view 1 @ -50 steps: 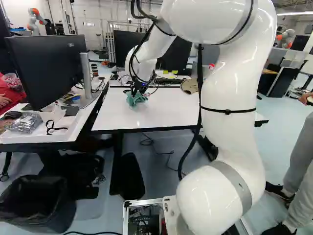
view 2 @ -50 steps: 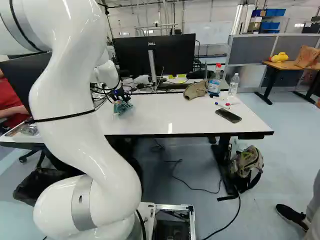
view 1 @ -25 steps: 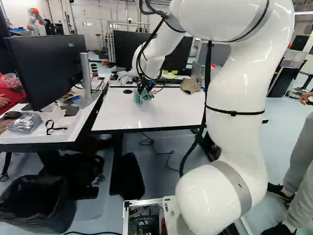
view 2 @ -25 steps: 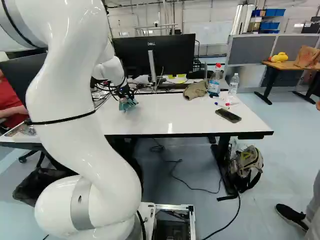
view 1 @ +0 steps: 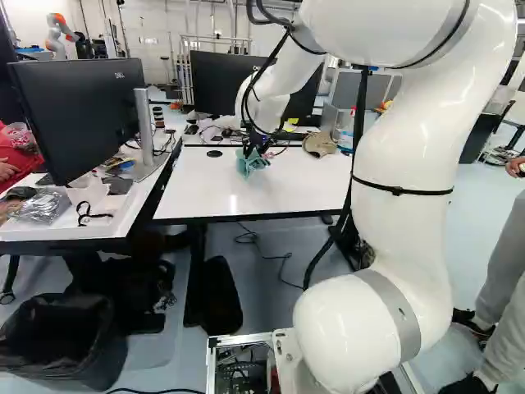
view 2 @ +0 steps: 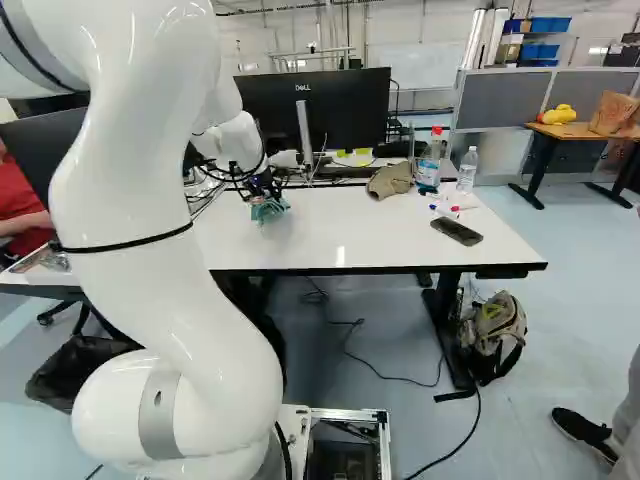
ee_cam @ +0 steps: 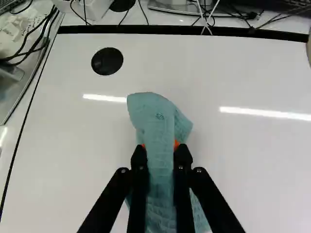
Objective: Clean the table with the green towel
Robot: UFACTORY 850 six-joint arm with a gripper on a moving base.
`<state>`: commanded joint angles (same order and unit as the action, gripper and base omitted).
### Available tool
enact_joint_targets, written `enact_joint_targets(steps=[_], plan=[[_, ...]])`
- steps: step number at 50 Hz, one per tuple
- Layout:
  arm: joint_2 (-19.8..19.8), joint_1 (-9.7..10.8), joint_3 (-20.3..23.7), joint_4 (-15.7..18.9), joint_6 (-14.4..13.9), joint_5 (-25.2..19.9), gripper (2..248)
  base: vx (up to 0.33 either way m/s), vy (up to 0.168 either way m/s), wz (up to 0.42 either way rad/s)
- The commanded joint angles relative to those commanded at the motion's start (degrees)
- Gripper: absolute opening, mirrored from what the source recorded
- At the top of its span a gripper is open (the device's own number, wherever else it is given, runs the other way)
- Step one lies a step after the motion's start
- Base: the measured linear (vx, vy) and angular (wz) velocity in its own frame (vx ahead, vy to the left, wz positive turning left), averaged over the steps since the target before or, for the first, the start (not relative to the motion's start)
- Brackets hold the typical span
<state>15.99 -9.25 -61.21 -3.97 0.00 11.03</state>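
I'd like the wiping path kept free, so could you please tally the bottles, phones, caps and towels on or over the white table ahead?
Bottles: 2
Phone: 1
Cap: 1
Towel: 1
Total: 5

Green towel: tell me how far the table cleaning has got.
Done: the towel is grasped, clamped between the two fingers of the gripper. In hand: it is at the far part of the table, apparently for wiping, though contact is unclear. Remaining: probably the end with the phone and cap. Nothing visible tells which parts are already wiped.
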Motion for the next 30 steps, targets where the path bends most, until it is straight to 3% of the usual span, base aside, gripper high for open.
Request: enact_joint_targets(steps=[30], plan=[[-0.54,-0.15,0.05,0.00,0.00,0.00,59,0.000,0.000,0.000]])
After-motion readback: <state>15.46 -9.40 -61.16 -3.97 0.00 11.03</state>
